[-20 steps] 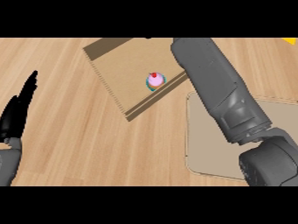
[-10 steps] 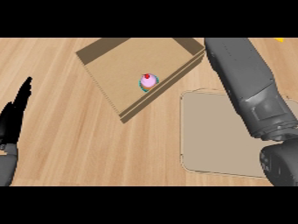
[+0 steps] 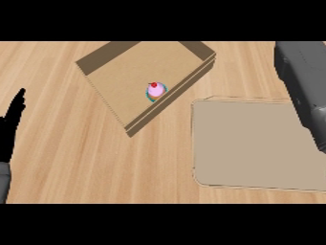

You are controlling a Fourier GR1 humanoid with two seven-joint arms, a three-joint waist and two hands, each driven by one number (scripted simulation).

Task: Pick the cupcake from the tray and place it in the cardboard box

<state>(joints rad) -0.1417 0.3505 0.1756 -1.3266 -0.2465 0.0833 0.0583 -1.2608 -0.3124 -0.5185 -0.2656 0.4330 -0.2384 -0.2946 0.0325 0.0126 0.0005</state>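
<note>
A small cupcake [image 3: 155,90] with pink frosting and a red cherry sits inside the open cardboard box [image 3: 116,83], close to the box's right wall. The beige tray [image 3: 257,143] lies flat to the right of the box and holds nothing. My left hand [image 3: 4,131] rests open at the left edge, fingers straight and pointing up, well away from the box. Only my right forearm [image 3: 313,100] shows, running along the right edge above the tray; the right hand itself is out of the picture.
The wooden counter [image 3: 73,162] surrounds the box and tray. The box stands at an angle, its near corner pointing toward the lower left. The right forearm overlaps the tray's right side.
The right forearm has swung rightward, away from the box and toward the view's right edge, uncovering the tray. The cupcake stays in the box. The left hand has hardly moved.
</note>
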